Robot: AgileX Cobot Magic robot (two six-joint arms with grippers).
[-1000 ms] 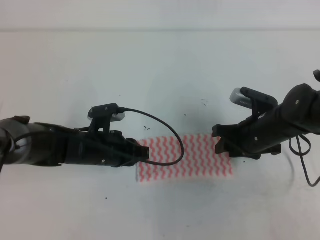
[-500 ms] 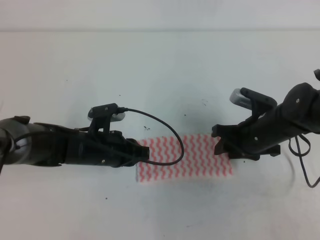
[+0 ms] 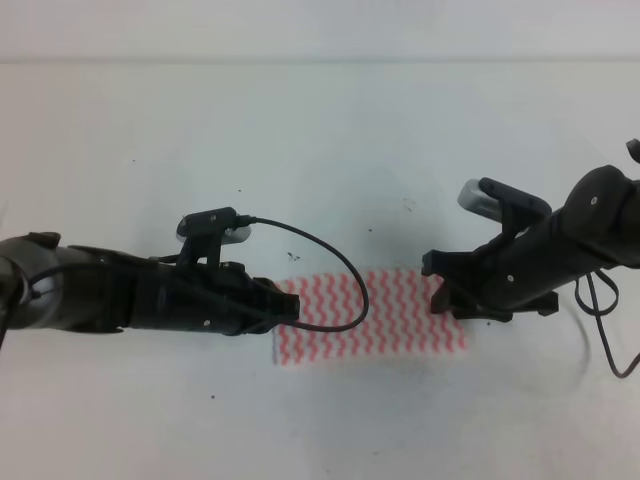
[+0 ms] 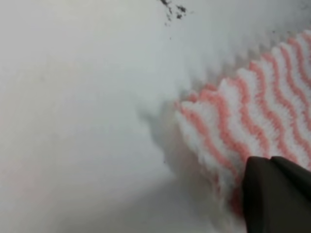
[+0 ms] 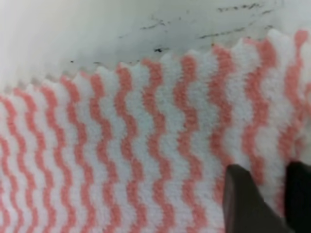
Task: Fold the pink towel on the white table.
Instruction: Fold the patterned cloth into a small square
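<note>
The pink towel (image 3: pixel 375 315), striped in pink-and-white zigzags, lies spread on the white table (image 3: pixel 330 160) between my two arms. My left gripper (image 3: pixel 292 306) is at the towel's left edge. In the left wrist view its dark fingers (image 4: pixel 277 194) are shut on the left edge of the towel (image 4: pixel 243 116), which lifts slightly and casts a shadow. My right gripper (image 3: pixel 438 290) is at the towel's upper right corner. In the right wrist view its two fingertips (image 5: pixel 245 204) pinch the towel (image 5: pixel 146 145) edge, with a strip of cloth showing between them.
A black cable (image 3: pixel 335 265) loops from the left wrist camera over the towel's left part. Dark scuffs (image 3: pixel 408 205) mark the table behind the towel. The table's far edge (image 3: pixel 320 60) runs across the top of the exterior view.
The right arm has crept slightly left and up. The left arm and the towel look unchanged.
</note>
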